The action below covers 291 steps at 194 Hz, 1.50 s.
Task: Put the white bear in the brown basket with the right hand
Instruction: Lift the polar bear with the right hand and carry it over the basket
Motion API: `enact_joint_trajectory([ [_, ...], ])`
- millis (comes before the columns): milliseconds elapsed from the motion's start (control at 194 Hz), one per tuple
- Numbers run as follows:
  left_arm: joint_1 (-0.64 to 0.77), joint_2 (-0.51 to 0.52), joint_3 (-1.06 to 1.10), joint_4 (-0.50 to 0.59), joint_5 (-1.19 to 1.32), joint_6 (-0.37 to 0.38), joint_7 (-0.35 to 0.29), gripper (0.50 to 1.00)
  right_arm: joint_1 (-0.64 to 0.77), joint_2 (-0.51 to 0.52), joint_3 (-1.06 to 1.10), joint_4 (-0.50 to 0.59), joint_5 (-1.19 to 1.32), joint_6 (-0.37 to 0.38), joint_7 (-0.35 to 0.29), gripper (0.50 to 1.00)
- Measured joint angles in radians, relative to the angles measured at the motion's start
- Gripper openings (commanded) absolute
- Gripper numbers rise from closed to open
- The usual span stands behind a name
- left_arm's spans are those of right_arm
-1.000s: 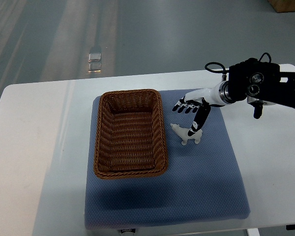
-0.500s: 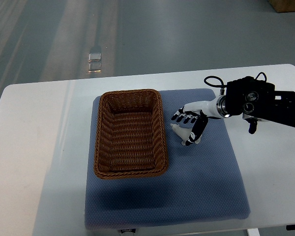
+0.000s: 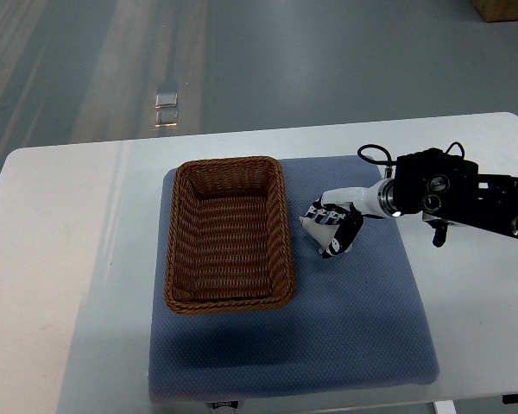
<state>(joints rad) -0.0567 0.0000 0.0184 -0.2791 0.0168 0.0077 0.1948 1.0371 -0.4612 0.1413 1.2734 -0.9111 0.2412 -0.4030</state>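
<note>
The white bear (image 3: 313, 226) lies on the blue mat (image 3: 363, 319), just right of the brown wicker basket (image 3: 228, 233). My right hand (image 3: 331, 228) comes in from the right edge and covers part of the bear, with its fingers curled around the toy's body. The bear's pale head end shows past the fingertips (image 3: 318, 214), pointing toward the basket. The bear still rests on the mat. The basket holds nothing. My left arm is out of the picture.
The mat lies on a white table (image 3: 69, 259). The right forearm's black housing (image 3: 453, 191) hangs over the table's right side with a cable loop above it. Grey floor lies beyond the far edge.
My right hand dropped down and leftward onto the bear, and its spread fingers closed around it. The forearm shifted lower in the picture. The bear stayed in the same spot.
</note>
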Motion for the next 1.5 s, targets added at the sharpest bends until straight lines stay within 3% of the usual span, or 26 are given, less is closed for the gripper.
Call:
enact_joint_trajectory([
  [46, 0.000, 0.000, 0.000, 0.000, 0.000, 0.000, 0.000, 1.000, -0.005, 0.001, 0.000, -0.001, -0.011, -0.002, 0.003, 0.650],
  [98, 0.000, 0.000, 0.000, 0.000, 0.000, 0.000, 0.000, 1.000, -0.009, 0.003, 0.000, -0.002, -0.023, -0.004, 0.008, 0.625],
  [216, 0.000, 0.000, 0.000, 0.000, 0.000, 0.000, 0.000, 1.000, -0.021, 0.013, 0.000, -0.008, -0.061, -0.017, 0.016, 0.509],
  [252, 0.000, 0.000, 0.000, 0.000, 0.000, 0.000, 0.000, 1.000, -0.023, 0.014, 0.000, -0.010, -0.071, -0.021, 0.017, 0.500],
  [629, 0.000, 0.000, 0.001, -0.002, -0.001, 0.000, 0.000, 1.000, 0.065, -0.058, 0.004, -0.006, -0.080, -0.005, 0.028, 0.500],
  [927, 0.000, 0.000, 0.002, -0.003, 0.001, 0.000, 0.000, 1.000, 0.340, -0.231, 0.009, 0.073, 0.006, 0.155, 0.029, 0.500],
  [1092, 0.000, 0.000, 0.002, -0.003, 0.002, 0.000, 0.000, 1.000, 0.441, -0.274, 0.009, 0.099, 0.049, 0.222, 0.029, 0.500],
  [1319, 0.000, 0.000, 0.002, -0.002, 0.002, 0.000, 0.000, 1.000, 0.492, -0.244, 0.006, 0.101, 0.069, 0.220, 0.027, 0.500],
  [1499, 0.000, 0.000, 0.002, -0.001, 0.002, 0.000, 0.000, 1.000, 0.499, -0.084, -0.008, 0.040, 0.079, 0.128, 0.031, 0.500],
])
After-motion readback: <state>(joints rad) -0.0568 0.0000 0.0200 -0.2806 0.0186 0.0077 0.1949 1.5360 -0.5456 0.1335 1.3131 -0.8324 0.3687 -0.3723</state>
